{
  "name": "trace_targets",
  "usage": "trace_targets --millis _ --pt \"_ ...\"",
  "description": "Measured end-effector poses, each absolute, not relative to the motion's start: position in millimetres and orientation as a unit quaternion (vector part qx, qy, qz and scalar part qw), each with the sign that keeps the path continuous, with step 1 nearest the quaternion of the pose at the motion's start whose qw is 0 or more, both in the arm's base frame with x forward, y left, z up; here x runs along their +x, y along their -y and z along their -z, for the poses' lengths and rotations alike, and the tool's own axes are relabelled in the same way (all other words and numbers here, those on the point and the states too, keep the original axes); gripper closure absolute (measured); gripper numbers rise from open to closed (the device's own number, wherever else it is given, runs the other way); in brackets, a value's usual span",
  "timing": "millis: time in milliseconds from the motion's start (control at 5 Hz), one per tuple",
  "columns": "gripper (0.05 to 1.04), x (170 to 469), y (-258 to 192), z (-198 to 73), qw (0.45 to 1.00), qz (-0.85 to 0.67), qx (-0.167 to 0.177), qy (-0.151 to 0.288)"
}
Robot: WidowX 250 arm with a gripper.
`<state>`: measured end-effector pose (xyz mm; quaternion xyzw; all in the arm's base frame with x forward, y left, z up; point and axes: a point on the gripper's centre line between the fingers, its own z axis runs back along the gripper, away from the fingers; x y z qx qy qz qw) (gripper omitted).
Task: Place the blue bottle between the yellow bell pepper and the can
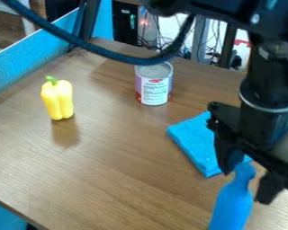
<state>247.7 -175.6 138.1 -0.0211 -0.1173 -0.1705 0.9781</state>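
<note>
At the lower right my gripper [249, 176] hangs over the table with its two fingers spread apart. The narrow top of a blue bottle-shaped object [232, 204] lies between them in this view, with a gap towards the right finger; whether the left one touches it I cannot tell. The object's lower end runs past the bottom edge. Just behind, a folded blue cloth [194, 141] is partly hidden by the gripper. A can [154, 85] with a white and purple label stands upright at the upper middle. On the left is a yellow pepper [57, 99] with a green stem, upright.
The brown wooden table [110, 166] has its front left edge at the lower left. A blue partition [32, 56] runs along the upper left. A dark cable [98, 48] loops across the top, and more cables hang behind the table's far edge.
</note>
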Motion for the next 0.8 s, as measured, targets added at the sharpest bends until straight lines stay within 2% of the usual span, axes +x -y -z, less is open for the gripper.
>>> trace_targets --millis 200,400,800 --pt "0.702 246.9 175.2 -137.8 0.978 0.174 -0.026 0.112" --pt "0.738 247.8 167.4 -136.8 0.981 0.167 -0.028 0.097" --pt "0.738 247.3 157.6 -146.9 0.982 0.169 -0.04 0.079"
